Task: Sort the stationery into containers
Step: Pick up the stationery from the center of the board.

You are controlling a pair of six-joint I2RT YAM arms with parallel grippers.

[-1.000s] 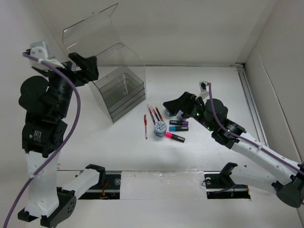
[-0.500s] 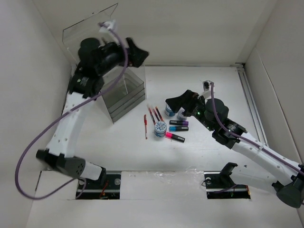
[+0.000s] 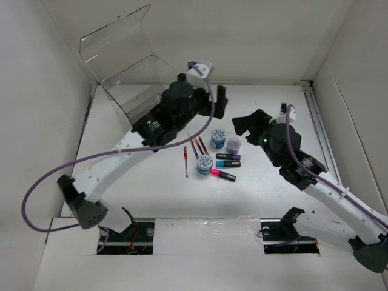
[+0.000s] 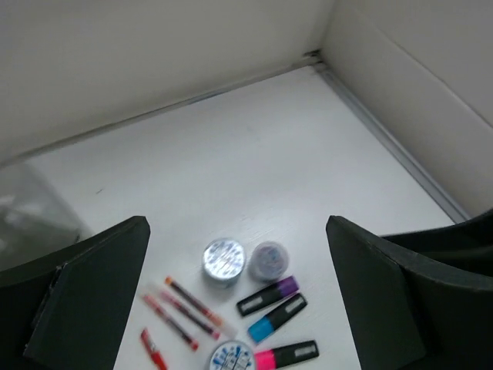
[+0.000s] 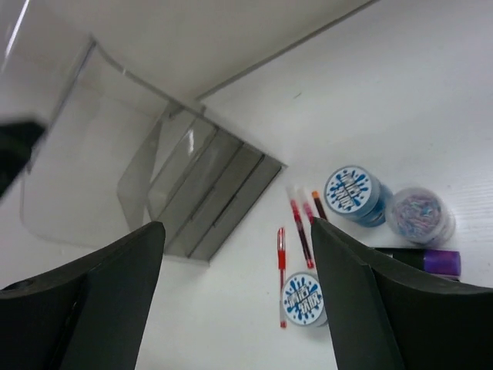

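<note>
Three round tubs lie mid-table: two with blue-white lids (image 3: 219,137) (image 3: 205,163) and one with a speckled greyish top (image 3: 233,144). Beside them are the purple-capped (image 3: 228,156), blue-capped (image 3: 228,163) and pink-capped (image 3: 223,175) markers. Several thin red pens (image 3: 197,147) lie to their left, one apart (image 3: 185,160). The clear acrylic box (image 3: 136,100) stands far left with its lid raised. My left gripper (image 3: 217,104) hovers open and empty above and behind the tubs (image 4: 223,260). My right gripper (image 3: 247,124) is open and empty, right of the tubs (image 5: 351,193).
White enclosure walls stand close on the left, back and right. A metal rail (image 3: 318,121) runs along the right side of the table. The box's drawers (image 5: 219,200) face the pens. My left arm's long white link (image 3: 121,157) spans the table's left half.
My left arm swung from beside the box at the far left to the middle, over the stationery. My right gripper drew back to the right, off the tubs.
</note>
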